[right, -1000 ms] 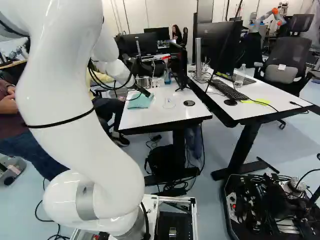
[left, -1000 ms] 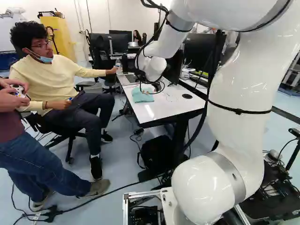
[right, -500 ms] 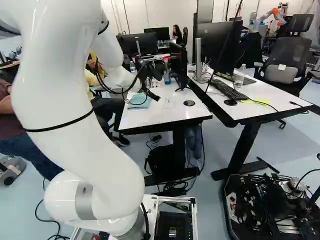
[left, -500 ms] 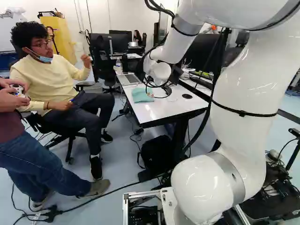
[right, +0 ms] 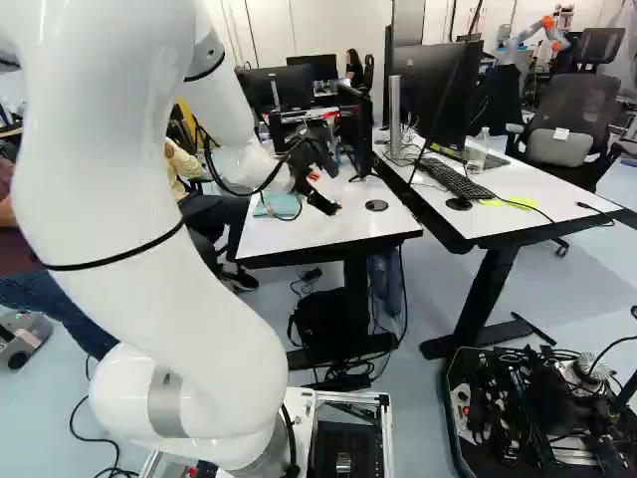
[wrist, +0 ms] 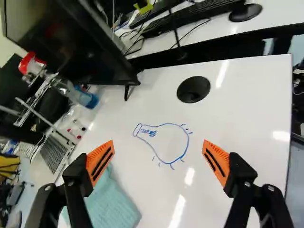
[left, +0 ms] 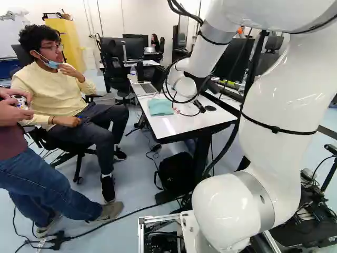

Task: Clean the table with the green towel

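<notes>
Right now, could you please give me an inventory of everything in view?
Near table: one, white, ahead
Towel: one, pale green, on it
Bulb drawing: one, blue, on it
Round disc: one, black, beside drawing
Laptop: one, grey, table's far end
Monitors: several, black, on tables
Second table: one, white, beside first
Keyboard: at least one, black, there
Chairs: several, dark, around
Bag: one, black, under near table
Another robot: white, orange, far back
Arm: one, white
Pincer: one, black, orange pads, open above table
</notes>
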You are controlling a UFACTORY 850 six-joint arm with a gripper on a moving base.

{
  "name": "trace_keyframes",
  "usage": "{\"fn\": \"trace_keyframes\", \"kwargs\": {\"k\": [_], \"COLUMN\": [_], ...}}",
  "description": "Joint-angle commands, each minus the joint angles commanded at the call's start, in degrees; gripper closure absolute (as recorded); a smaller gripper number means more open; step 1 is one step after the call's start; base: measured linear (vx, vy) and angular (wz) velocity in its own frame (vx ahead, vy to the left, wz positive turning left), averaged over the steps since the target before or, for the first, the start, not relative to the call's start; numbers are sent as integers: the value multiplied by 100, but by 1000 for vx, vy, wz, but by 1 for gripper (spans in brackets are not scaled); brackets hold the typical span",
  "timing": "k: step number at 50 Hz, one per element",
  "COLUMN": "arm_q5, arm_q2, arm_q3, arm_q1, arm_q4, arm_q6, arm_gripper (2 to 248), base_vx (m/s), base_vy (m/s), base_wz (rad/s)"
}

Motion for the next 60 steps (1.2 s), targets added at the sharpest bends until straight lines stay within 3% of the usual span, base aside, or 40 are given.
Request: {"fn": "trace_keyframes", "kwargs": {"k": [21, 30, 43, 60], "arm_q5": [767, 959, 992, 1118], "arm_q2": [519, 750, 922, 1105], "arm_q3": [568, 805, 978, 1156], "arm_q1": [-155, -159, -65, 199], "arm_q4": [1205, 1398, 1337, 426], "arm_q6": [0, 0, 0, 0], "arm_gripper": [3, 3, 3, 3], "base_vx": [0, 0, 0, 0], "base_vy": [0, 0, 0, 0], "base_wz": [0, 0, 0, 0]}}
